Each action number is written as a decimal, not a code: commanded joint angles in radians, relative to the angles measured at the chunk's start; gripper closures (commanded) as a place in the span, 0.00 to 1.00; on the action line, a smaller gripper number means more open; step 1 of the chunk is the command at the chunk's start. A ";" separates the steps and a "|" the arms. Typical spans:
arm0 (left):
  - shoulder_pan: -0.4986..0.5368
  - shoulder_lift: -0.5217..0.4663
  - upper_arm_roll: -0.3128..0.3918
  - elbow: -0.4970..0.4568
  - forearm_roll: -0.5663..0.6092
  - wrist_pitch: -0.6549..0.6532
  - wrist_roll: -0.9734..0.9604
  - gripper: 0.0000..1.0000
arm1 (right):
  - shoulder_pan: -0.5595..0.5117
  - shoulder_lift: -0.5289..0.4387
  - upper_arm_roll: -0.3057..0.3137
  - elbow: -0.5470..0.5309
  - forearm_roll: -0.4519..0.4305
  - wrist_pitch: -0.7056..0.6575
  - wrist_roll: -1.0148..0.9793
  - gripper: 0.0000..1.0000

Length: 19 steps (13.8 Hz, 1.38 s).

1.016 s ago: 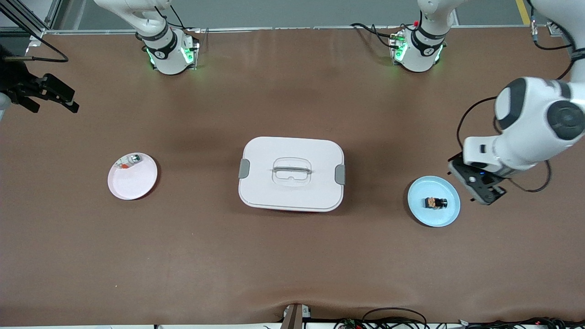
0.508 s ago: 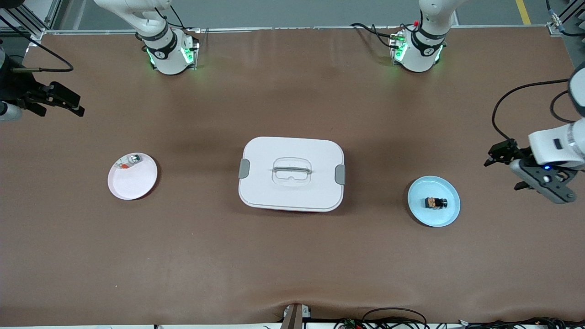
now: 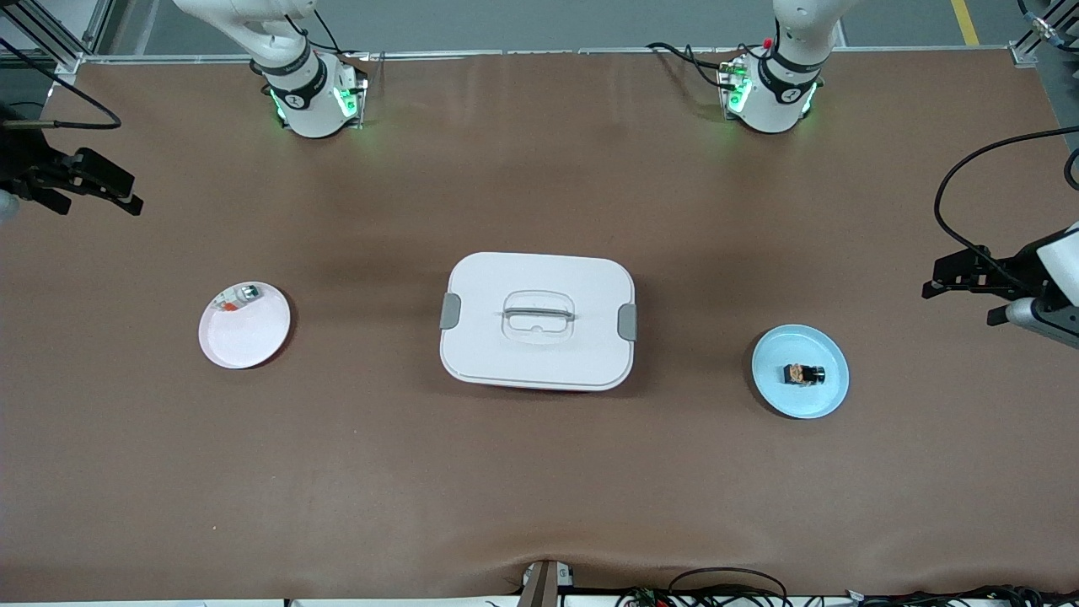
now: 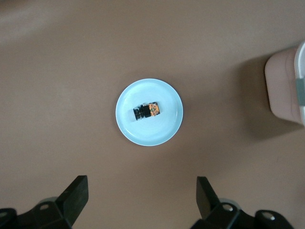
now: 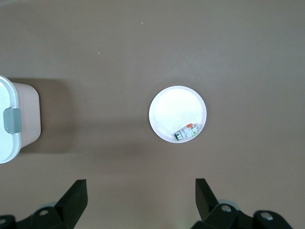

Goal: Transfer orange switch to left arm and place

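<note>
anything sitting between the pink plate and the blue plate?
Front view: the box stands between the pink plate and the blue plate, bare table either side of it.

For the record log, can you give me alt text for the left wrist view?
The orange switch lies on a light-blue plate on the brown table, untouched. The left gripper hangs above, jaws wide open, with a corner of the white box at the picture's edge.
</note>
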<state>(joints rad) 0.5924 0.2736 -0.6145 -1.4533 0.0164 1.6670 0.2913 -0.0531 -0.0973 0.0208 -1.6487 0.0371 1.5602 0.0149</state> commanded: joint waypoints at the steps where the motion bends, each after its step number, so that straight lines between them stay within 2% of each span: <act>1: -0.058 -0.049 0.012 0.008 0.000 -0.033 -0.177 0.00 | -0.024 0.019 0.018 0.049 -0.013 -0.019 -0.007 0.00; 3: -0.142 -0.085 0.073 0.007 0.007 -0.073 -0.308 0.00 | -0.024 0.019 0.018 0.053 -0.013 -0.026 -0.007 0.00; 6: -0.366 -0.129 0.296 0.004 0.033 -0.085 -0.368 0.00 | -0.028 0.019 0.018 0.056 -0.014 -0.037 -0.009 0.00; 10: -0.483 -0.168 0.465 0.001 0.028 -0.087 -0.362 0.00 | -0.036 0.024 0.018 0.056 -0.016 -0.040 -0.012 0.00; 14: -0.548 -0.257 0.533 -0.079 0.022 -0.130 -0.368 0.00 | -0.033 0.027 0.019 0.058 -0.025 -0.040 -0.013 0.00; 19: -0.545 -0.326 0.521 -0.139 0.010 -0.125 -0.380 0.00 | -0.024 0.027 0.021 0.058 -0.055 -0.040 -0.013 0.00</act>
<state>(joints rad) 0.0580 -0.0060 -0.1008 -1.5473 0.0327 1.5323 -0.0777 -0.0656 -0.0832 0.0281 -1.6192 0.0050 1.5388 0.0106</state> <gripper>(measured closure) 0.000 0.000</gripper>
